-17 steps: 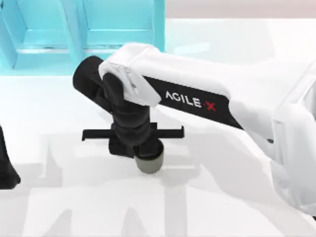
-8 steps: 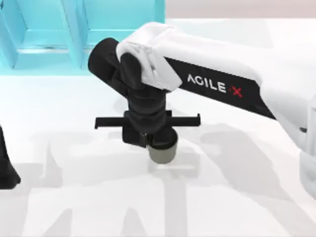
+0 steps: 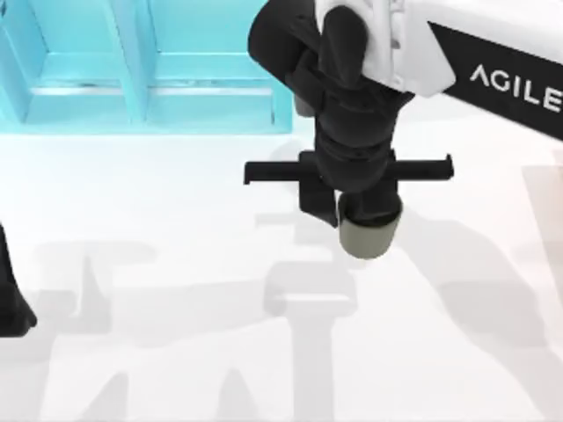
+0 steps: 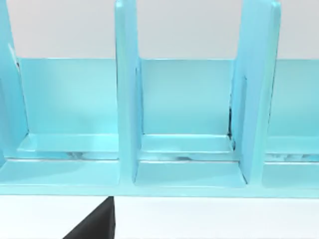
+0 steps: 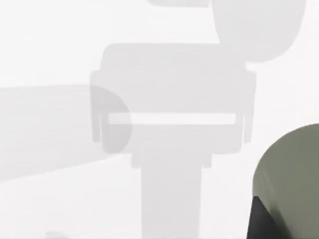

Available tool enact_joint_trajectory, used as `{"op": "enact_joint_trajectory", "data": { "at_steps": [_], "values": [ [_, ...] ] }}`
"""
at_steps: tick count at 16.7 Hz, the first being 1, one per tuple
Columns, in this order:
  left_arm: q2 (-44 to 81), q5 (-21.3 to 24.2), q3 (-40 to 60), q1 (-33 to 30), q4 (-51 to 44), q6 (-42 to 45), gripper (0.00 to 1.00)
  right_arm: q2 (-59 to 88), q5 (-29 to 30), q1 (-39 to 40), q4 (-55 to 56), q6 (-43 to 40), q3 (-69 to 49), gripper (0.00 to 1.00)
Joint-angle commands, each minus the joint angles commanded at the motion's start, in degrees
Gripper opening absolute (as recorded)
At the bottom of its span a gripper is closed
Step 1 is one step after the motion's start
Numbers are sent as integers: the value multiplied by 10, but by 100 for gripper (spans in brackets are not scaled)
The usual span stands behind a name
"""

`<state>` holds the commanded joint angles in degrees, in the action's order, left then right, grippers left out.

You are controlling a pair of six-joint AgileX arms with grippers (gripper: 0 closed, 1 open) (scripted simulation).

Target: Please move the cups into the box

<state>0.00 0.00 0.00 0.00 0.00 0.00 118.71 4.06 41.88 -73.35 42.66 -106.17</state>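
A: State the current step

B: Transport. The right gripper (image 3: 365, 220) holds one cup (image 3: 367, 237) clamped between its jaws, clear of the table (image 3: 176, 352), near the right end of the box (image 3: 132, 79)

A: Cup position relative to the jaws?

B: Upright, hanging below them, with the fingers gripping its rim

A: Next move?

B: Probably carry it over a compartment, lower, then release. The left gripper (image 3: 10, 303) is parked at the left table edge; its jaw state cannot be determined
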Motion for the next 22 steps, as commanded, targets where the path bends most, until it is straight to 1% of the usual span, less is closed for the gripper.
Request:
{"op": "enact_joint_trajectory", "data": {
  "at_steps": [5,8,12,19,22],
  "values": [
    [0,0,0,0,0,0,100,0,1,-4,0,-6,-1,0],
    [0,0,0,0,0,0,100,-12,-3,-55,-7,-56,7,0],
    [0,0,0,0,0,0,100,-49,-17,-192,-17,-190,36,0],
    [0,0,0,0,0,0,100,-135,-56,-497,-38,-495,108,0],
    [0,0,0,0,0,0,100,-165,-66,-592,-44,-590,135,0]
  ]
}}
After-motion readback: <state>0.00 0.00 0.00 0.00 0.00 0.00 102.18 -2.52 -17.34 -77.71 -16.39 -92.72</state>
